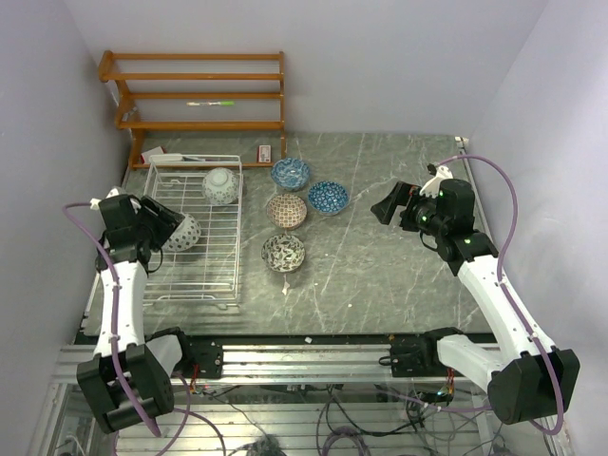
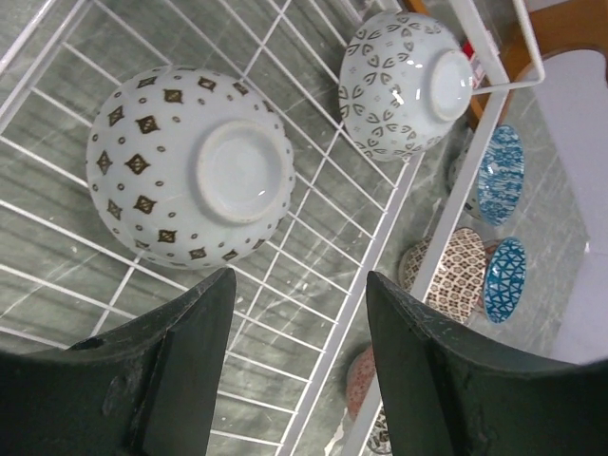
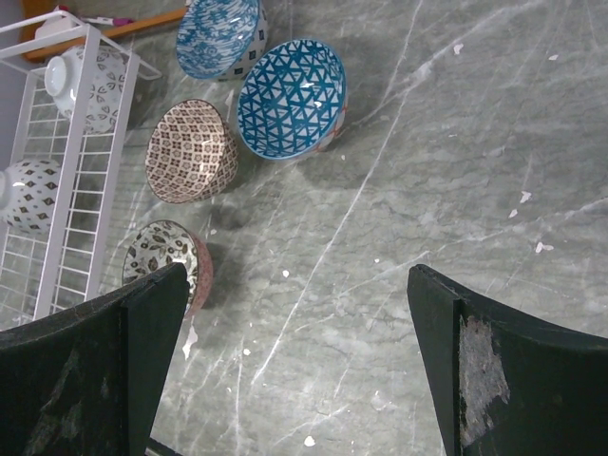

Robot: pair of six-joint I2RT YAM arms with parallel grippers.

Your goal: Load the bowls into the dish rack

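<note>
Left gripper (image 2: 299, 285) was released: fingers spread, nothing between them, poised above the dish rack (image 1: 207, 264). Just beyond the fingertips, the diamond-patterned bowl (image 2: 190, 171) lay foot-up on the rack wires. The petal-patterned bowl (image 2: 404, 81) lay inverted and tilted farther along, near the rack's far end. With both turned over, their insides were hidden, so inner colours could not be told. In the overhead view the left gripper partly covered the diamond-patterned bowl, and whether the fingers touched it was unclear there; the left wrist view showed a gap. Right gripper (image 3: 296, 285) was also released and empty, hanging over bare table (image 1: 380, 285) well to the right of the rack. Four bowls stood upright on the table beside the rack's right side: the blue triangle bowl (image 3: 292, 98); the second blue bowl (image 3: 220, 33), cut off by the frame's top edge in the right wrist view but whole from overhead; the brownish bowl (image 3: 190, 150); and the dark grey bowl (image 3: 161, 249), its lower edge hidden behind a finger. The right wrist view showed a reddish outer wall on the dark grey bowl, not visible from overhead. In the left wrist view the table bowls showed only in part, past the rack rim and the fingers. The wooden shelf (image 1: 199, 90) stood against the back wall, whole only from overhead.
</note>
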